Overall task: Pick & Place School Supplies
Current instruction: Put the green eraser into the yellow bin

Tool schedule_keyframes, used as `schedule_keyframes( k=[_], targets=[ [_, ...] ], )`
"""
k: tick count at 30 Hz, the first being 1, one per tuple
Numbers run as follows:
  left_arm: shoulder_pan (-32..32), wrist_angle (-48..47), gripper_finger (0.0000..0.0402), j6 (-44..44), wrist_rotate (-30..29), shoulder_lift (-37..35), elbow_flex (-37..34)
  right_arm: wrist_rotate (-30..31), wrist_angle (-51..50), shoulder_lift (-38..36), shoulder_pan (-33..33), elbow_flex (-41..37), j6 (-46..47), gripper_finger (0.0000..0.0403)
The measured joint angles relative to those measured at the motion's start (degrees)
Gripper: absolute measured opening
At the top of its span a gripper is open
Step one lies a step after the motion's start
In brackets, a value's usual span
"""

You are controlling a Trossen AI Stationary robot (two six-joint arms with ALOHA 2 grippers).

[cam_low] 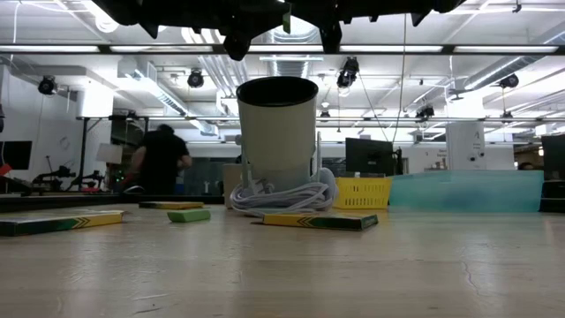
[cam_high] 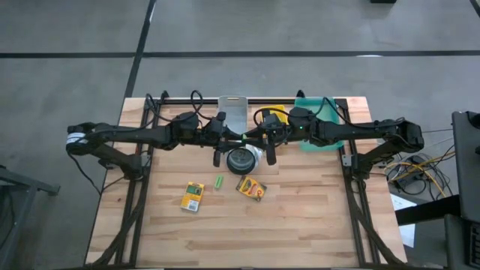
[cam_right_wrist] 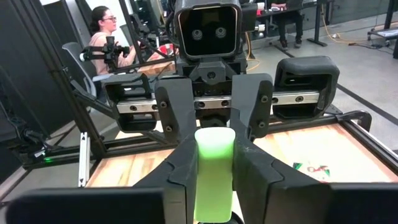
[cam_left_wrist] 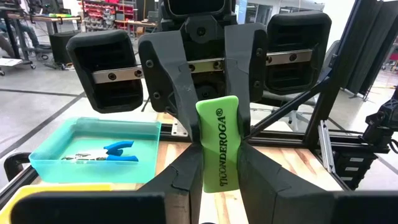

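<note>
School supplies are what we are sorting, and right now one of them, a light-green eraser (cam_left_wrist: pixel 219 142), is pinched between both our grippers at once, directly above the white cup (cam_high: pixel 241 158) that stands near the back of the wooden table (cam_high: pixel 315 225). Our left gripper (cam_left_wrist: pixel 219 158) has its fingers closed on the middle of the eraser, and our right gripper (cam_right_wrist: pixel 215 163) faces it nose to nose with its fingers pressed against the same part from the other side. We judge this to be a handover in mid-air: the eraser is held upright over the cup's mouth so that whichever gripper keeps it can lower it end-first into the cup. Both sets of fingers are narrow, spread only as far as the eraser's thickness. On the table in front of the cup lie two crayon boxes (cam_high: pixel 193 196) (cam_high: pixel 251 187) and a second small green eraser (cam_high: pixel 219 181) between them, not yet collected. A white cable (cam_low: pixel 282 196) is coiled around the cup's foot. Behind and to the right of the cup sits a teal tray (cam_left_wrist: pixel 93 152) holding blue-handled scissors (cam_left_wrist: pixel 106 152), with a yellow basket (cam_low: pixel 363 193) beside it.
</note>
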Motion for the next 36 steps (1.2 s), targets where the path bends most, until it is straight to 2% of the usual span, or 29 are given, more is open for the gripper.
schedule_keyframes(
  k=[19, 27, 36],
  targets=[
    [0.00, 0.02, 0.0092, -3.15, 0.20, 0.01, 0.00, 0.03, 0.00, 0.00, 0.00, 0.00, 0.00, 0.0073],
    [-0.02, 0.13, 0.0159, -4.46, 0.31, 0.01, 0.00, 0.21, 0.00, 0.02, -0.07, 0.00, -0.04, 0.0074],
    [-0.02, 0.04, 0.0237, -6.23, -2.18, 0.01, 0.00, 0.21, 0.00, 0.04, -0.04, 0.00, -0.04, 0.0075]
  ],
)
